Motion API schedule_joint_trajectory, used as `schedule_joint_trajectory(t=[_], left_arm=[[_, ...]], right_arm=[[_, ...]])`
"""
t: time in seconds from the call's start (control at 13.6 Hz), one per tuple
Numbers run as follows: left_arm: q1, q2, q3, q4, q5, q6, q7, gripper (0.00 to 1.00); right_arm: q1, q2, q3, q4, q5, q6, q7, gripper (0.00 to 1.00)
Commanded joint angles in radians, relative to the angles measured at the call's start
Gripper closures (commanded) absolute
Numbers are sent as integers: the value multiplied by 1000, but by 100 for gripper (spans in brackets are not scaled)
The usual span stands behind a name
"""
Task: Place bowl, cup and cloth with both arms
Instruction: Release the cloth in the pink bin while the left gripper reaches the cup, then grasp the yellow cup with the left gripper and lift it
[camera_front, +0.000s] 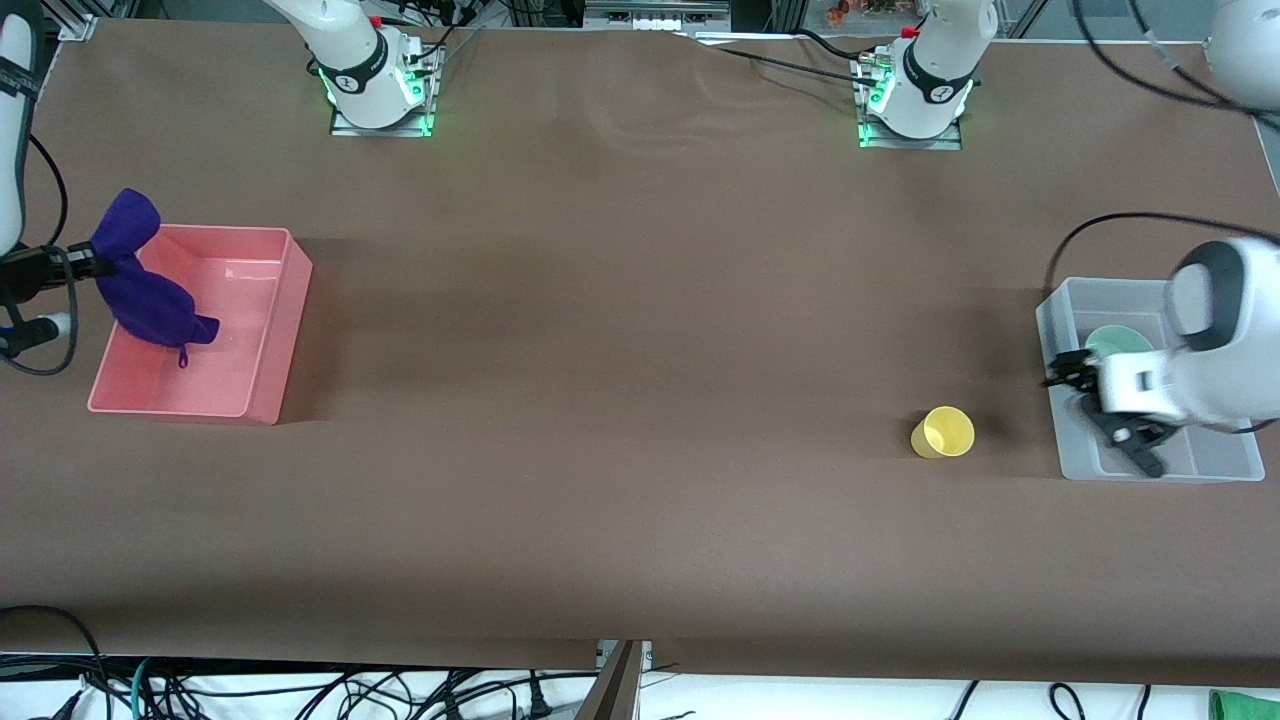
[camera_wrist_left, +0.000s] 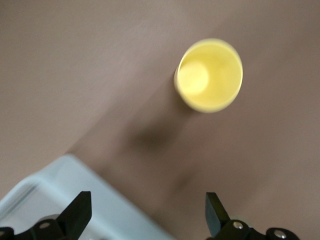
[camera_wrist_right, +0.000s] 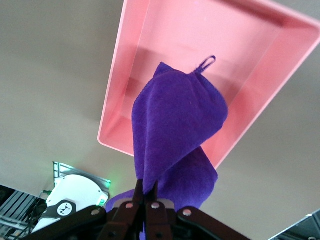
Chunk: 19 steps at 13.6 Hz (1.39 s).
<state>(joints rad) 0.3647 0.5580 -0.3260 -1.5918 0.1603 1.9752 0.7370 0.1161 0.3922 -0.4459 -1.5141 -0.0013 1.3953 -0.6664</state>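
The right gripper (camera_wrist_right: 145, 197) hangs over the pink bin (camera_front: 262, 330) at the right arm's end of the worktop (camera_front: 620, 400). Its jaws are pinched tight on one corner of the cloth (camera_front: 140, 285), which drapes from them with its loop tag dangling well above the bin floor. To finish this step well, I would judge the jaws can let the cloth go from about here. The upper fold bulges over the bin's rim on the gripper's side, so a release from here risks leaving part of the fabric draped on the wall.

The cup (camera_front: 943, 432) stands upright on the open worktop, beside the clear bin (camera_front: 1060, 400) and apart from it. In the left wrist view it lies well ahead of the jaws.

The left gripper (camera_front: 1090, 385) is over the clear bin at the left arm's end. Its jaws are spread wide and hold nothing. The bowl (camera_front: 1118, 342) sits inside that bin, partly hidden by the hand. The cup looks like this arm's next target. The jaws should stay spread, centre over the cup's rim, then descend straight so that one finger does not tip the light cup.
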Motion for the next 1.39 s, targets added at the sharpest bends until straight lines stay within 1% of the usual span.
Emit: schedule_joint_trajectory(t=[0.0,0.07,0.15,0.22,0.37,0.44,0.66,0.73,0.88,0.95,1.03,1.1,1.17,1.25,1.32], left_arm=[[-44,104,5,46,-21,103,-131,2],[-52,137,4,44,-31,128,-171,6],[-55,161,4,49,-75,132,-198,14],[-55,175,5,50,-111,148,-203,34],[-64,207,5,44,-119,180,-212,89],[-63,220,5,46,-119,180,-217,100],[-61,211,5,50,-113,175,-211,100],[-58,207,5,53,-110,171,-206,100],[-52,163,8,53,-93,134,-188,100],[-43,128,10,56,-91,72,-157,100],[-26,85,19,59,-90,9,-121,100],[-7,38,30,59,-85,-60,-75,100],[0,-11,45,58,-32,-141,-38,100],[13,-50,48,55,46,-209,-18,100],[26,-82,47,49,126,-263,-1,100]], right_arm=[[8,-6,3,-32,12,8,101,45],[8,-7,4,-31,14,7,113,0],[8,-7,6,-28,27,5,117,0],[8,-9,6,-23,33,8,119,0],[8,-12,6,-17,34,13,119,0],[8,-12,6,-17,34,13,119,0],[10,-21,9,1,31,13,117,0],[10,-22,16,44,29,13,119,0],[11,-27,50,118,30,33,111,0],[11,-42,71,147,27,37,113,0],[11,-70,114,176,14,42,117,0],[11,-97,131,198,0,68,117,0],[11,-116,139,198,0,132,117,0],[11,-130,160,198,-3,193,116,0],[13,-147,173,193,-23,223,117,0]])
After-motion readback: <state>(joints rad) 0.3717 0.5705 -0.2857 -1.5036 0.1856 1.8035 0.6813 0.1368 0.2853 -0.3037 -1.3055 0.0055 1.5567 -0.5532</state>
